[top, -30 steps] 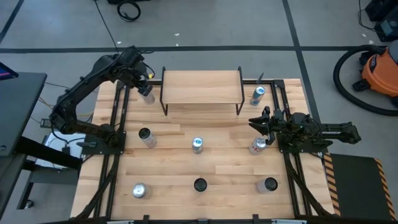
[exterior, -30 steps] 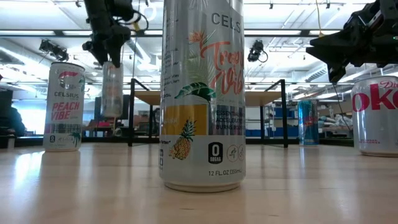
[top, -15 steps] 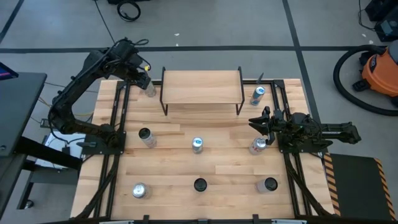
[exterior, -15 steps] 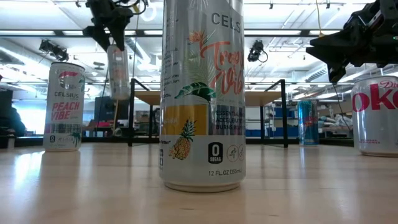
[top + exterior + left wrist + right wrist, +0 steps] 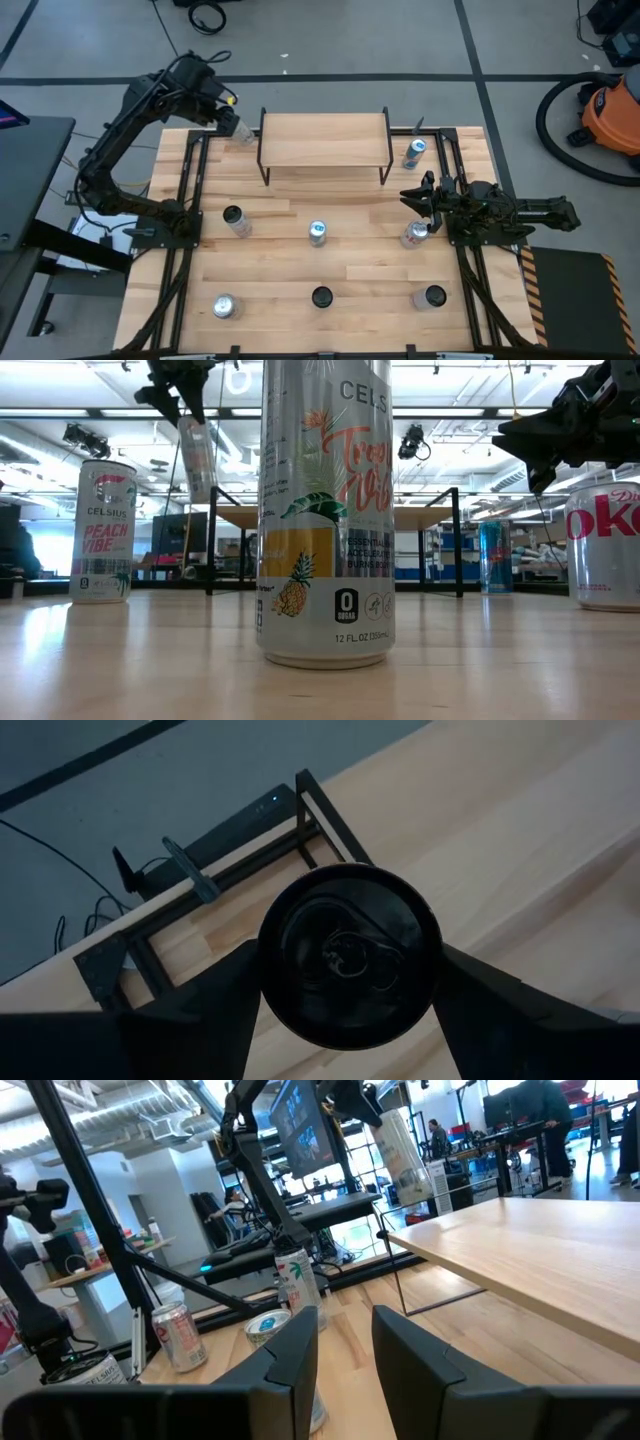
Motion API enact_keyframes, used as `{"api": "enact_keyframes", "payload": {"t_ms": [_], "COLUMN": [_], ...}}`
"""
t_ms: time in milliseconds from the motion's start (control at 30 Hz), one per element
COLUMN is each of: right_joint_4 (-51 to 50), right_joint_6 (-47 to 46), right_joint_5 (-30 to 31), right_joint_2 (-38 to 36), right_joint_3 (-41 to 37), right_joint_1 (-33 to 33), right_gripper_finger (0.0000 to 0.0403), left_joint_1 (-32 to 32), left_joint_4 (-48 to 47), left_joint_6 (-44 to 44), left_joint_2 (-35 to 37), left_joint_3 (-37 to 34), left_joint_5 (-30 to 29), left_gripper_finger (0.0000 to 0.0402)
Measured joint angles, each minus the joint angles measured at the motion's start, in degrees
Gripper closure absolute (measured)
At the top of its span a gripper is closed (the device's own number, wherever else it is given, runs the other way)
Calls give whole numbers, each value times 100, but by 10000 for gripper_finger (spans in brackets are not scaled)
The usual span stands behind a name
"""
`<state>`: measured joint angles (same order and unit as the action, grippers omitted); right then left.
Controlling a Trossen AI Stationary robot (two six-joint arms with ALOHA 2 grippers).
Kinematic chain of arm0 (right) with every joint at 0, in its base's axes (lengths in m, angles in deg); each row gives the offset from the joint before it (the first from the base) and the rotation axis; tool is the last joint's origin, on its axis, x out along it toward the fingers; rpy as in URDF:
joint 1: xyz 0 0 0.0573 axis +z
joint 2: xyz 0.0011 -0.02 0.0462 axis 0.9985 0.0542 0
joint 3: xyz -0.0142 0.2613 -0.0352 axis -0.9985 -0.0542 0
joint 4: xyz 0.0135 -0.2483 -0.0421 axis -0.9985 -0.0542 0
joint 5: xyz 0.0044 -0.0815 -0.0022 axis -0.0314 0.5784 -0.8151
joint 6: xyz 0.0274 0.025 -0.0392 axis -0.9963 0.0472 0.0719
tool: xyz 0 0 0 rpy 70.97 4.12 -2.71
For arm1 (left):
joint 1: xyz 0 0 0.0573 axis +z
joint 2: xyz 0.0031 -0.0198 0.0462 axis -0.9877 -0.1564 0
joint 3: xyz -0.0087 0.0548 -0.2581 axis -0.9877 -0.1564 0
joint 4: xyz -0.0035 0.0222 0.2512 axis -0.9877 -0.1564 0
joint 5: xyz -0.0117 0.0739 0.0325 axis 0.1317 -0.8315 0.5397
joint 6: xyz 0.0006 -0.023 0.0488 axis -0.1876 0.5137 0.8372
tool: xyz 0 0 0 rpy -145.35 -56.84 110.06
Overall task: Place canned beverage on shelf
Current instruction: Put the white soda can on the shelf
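My left gripper (image 5: 228,120) is shut on a silver canned beverage (image 5: 241,129), held in the air beside the left end of the shelf (image 5: 325,140). The shelf is a light plank on black legs at the table's far middle. In the low view the can (image 5: 197,456) hangs under the gripper (image 5: 186,398), higher than the shelf top (image 5: 330,514). The left wrist view looks down on the can's dark top (image 5: 350,955). My right gripper (image 5: 412,196) hangs still, partly open, above the table's right side, touching nothing. My left gripper pinches the can's upper wall just under the top rim (image 5: 266,965), one finger (image 5: 215,995) on each side. The fingers come from above, slanting down. The can hangs below them, tilted, lifted clear of the table.
Several other cans stand on the table: one by the shelf's right legs (image 5: 415,153), one close to the right gripper (image 5: 414,235), one at mid-table (image 5: 318,232), one at the left (image 5: 237,220), and a row near the front edge (image 5: 321,297). Black rails (image 5: 190,190) run along both sides.
My left gripper has risen with the can, which now hangs well above the table beside the shelf's left end. The can has tipped from nearly upright to a clear tilt as the wrist turned. The right arm has kept still.
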<state>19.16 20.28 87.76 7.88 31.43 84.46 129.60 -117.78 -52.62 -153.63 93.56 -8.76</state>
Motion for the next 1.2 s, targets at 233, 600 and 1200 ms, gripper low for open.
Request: {"api": "enact_keyframes", "payload": {"t_ms": [233,600,1200], "right_joint_4": [2,2,-120], "right_joint_6": [15,74,-125], "right_joint_5": [0,171,152], "right_joint_2": [0,0,0], "right_joint_3": [0,0,-2], "right_joint_1": [0,2,2], "right_gripper_finger": [296,296,296], "left_joint_1": [2,-380,-839], "left_joint_4": [-8,192,-38], "left_joint_6": [-100,-57,-5], "left_joint_2": [-2,-325,-919], "left_joint_3": [155,159,1786], "left_joint_5": [1,-54,-256], "left_gripper_finger": [141,141,141]}}
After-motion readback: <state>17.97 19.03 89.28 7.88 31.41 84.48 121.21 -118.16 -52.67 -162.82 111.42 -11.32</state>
